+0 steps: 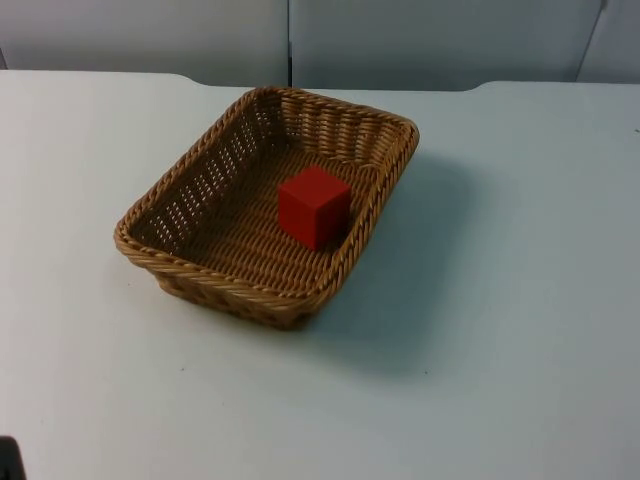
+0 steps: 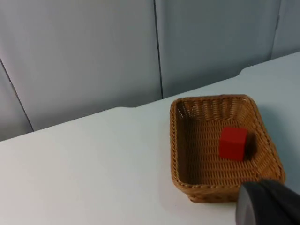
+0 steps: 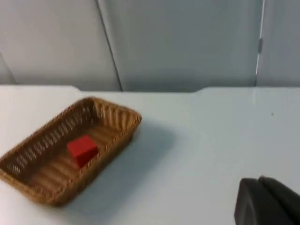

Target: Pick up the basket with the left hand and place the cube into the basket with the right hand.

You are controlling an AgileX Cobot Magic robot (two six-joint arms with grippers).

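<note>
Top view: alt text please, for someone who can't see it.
A red cube sits inside a brown wicker basket, near its right wall. The basket rests on the white table, a grey wall behind it.

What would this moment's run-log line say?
cube: inside basket | basket: on table | left gripper: away | right gripper: away

The basket (image 1: 200, 195) is tan-brown wicker, woven in close horizontal ribs with a braided rim; its floor shows the same ribbed weave. The cube (image 1: 314, 207) inside it is plain red, its top face brighter than its shaded sides. The table (image 1: 520, 280) is white with a faint bluish cast. The wall (image 1: 420, 40) is plain grey, split by dark vertical seams.
</note>
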